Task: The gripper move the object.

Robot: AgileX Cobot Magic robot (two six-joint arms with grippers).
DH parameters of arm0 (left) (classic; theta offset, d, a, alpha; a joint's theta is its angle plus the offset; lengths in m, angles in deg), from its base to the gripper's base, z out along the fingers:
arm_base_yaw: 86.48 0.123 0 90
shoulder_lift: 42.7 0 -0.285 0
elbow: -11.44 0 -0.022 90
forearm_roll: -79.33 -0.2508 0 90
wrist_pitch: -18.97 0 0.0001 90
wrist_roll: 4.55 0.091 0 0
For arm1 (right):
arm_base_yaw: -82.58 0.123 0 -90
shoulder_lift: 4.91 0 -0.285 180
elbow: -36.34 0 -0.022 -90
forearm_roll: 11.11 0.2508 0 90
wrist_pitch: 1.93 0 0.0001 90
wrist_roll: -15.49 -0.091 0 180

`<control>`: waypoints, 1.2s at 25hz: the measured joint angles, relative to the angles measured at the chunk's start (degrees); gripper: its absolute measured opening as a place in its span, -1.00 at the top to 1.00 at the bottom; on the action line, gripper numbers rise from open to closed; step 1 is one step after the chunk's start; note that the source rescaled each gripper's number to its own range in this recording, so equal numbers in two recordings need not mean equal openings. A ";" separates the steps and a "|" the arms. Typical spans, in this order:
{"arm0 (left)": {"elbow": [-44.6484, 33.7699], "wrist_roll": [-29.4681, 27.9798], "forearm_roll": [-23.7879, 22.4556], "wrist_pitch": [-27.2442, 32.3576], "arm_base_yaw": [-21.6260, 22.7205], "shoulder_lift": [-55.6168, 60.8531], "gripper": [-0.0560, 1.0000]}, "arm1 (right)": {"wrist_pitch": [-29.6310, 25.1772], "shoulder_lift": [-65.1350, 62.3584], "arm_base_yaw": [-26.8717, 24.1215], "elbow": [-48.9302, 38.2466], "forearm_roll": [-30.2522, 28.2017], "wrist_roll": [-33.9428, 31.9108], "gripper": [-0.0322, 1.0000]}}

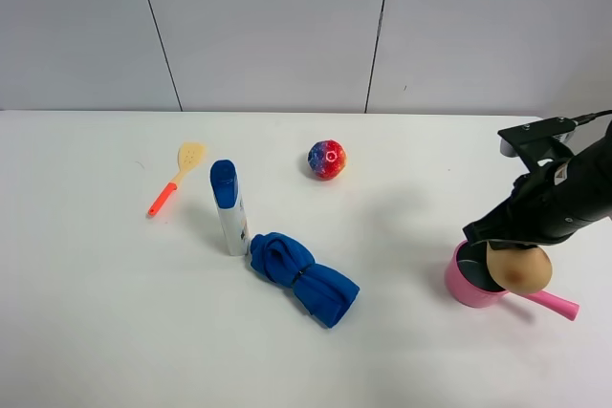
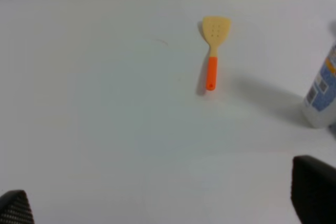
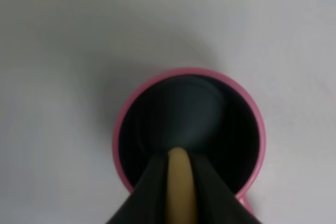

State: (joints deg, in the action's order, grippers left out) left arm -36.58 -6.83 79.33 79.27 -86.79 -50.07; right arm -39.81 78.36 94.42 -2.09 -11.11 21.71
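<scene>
The tan-brown potato-like object with a reddish spot is held in my right gripper, just above the pink saucepan at the table's right. In the right wrist view the dark fingers are shut on the tan object, directly over the saucepan's dark inside and pink rim. My left gripper shows only as two dark fingertips set wide apart with nothing between them, over bare table.
A red-and-blue ball lies at the back centre. A blue-capped white bottle stands beside a blue cloth. A tan spatula with an orange handle lies at the left; it also shows in the left wrist view.
</scene>
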 joint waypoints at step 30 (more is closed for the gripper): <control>0.00 0.00 0.00 0.01 0.00 0.00 -1.00 | 7.24 6.24 0.00 -0.47 -4.98 -1.51 -0.11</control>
State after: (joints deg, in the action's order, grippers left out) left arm -36.58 -6.83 79.33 79.28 -86.79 -50.07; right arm -32.57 84.60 94.42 -2.56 -16.08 20.20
